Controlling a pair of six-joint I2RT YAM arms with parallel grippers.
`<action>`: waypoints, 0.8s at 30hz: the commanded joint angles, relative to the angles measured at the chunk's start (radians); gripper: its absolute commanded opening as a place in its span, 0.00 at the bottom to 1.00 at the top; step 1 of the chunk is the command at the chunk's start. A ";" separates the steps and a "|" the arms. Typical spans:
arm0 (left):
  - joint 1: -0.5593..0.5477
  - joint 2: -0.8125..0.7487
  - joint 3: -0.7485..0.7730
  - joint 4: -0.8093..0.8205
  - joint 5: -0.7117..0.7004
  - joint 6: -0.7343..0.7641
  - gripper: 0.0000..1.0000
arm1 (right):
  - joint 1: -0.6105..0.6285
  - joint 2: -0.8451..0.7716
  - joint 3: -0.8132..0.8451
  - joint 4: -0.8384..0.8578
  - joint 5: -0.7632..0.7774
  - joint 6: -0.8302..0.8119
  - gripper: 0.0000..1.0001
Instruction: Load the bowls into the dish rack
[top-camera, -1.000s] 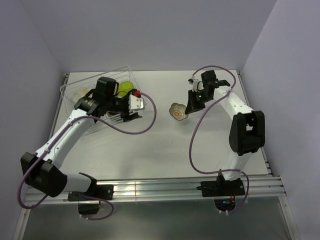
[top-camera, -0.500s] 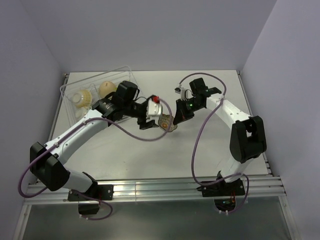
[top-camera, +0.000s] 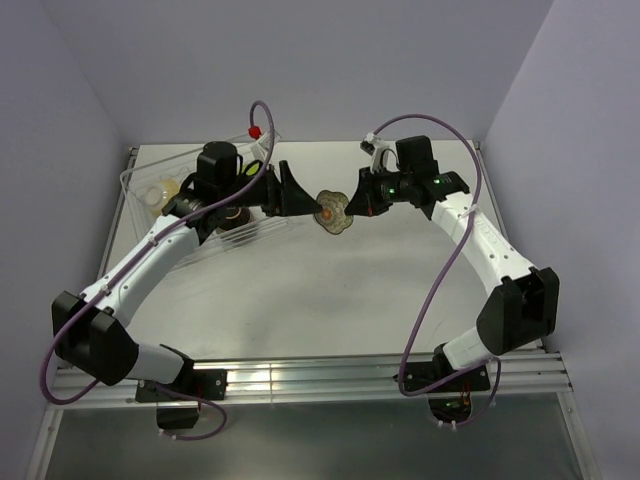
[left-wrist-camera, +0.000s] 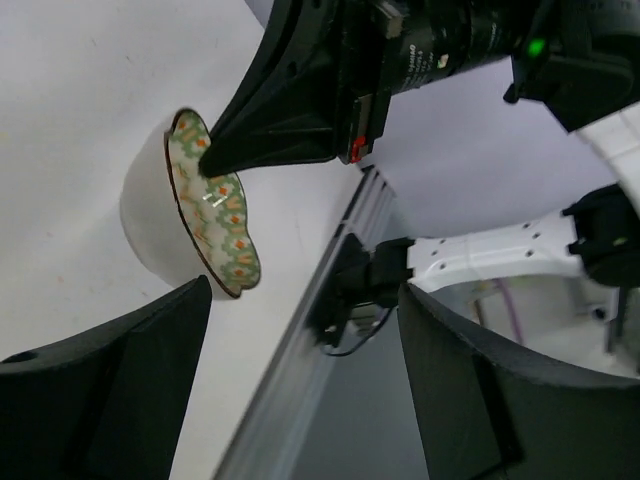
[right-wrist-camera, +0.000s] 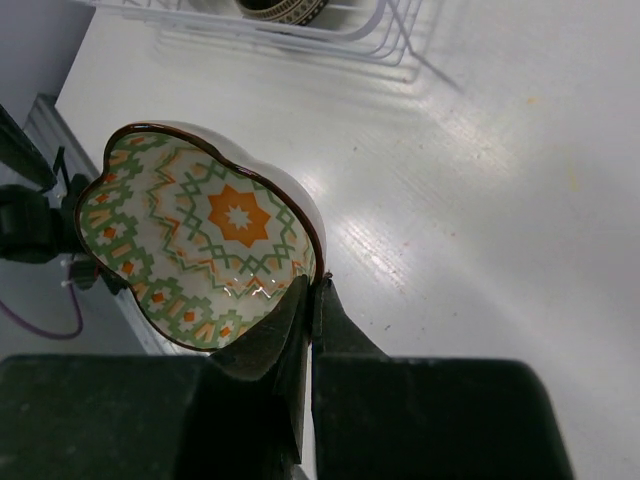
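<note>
Rack (top-camera: 140, 172) far left with bowls (top-camera: 162, 190) inside, left pincer (left-wrist-camera: 300, 300) spread wide just right of it, scalloped bowl (top-camera: 333, 211) just ahead of its tips, tipped on edge over mid tabletop (top-camera: 330, 300), right pincer (right-wrist-camera: 312, 292) clamped on its rim from the right.

White left arm (top-camera: 140, 263) and right arm (top-camera: 490, 240) have black joints, looping purple cables (top-camera: 412, 117)
</note>
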 joint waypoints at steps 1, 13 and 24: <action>0.011 -0.029 -0.018 0.038 -0.018 -0.247 0.81 | 0.016 -0.049 0.070 0.028 0.056 -0.022 0.00; 0.011 0.014 0.015 -0.069 -0.101 -0.187 0.73 | 0.060 -0.082 0.089 0.011 0.069 -0.038 0.00; 0.012 0.046 -0.013 -0.022 -0.046 -0.253 0.73 | 0.083 -0.086 0.086 0.016 0.044 -0.019 0.00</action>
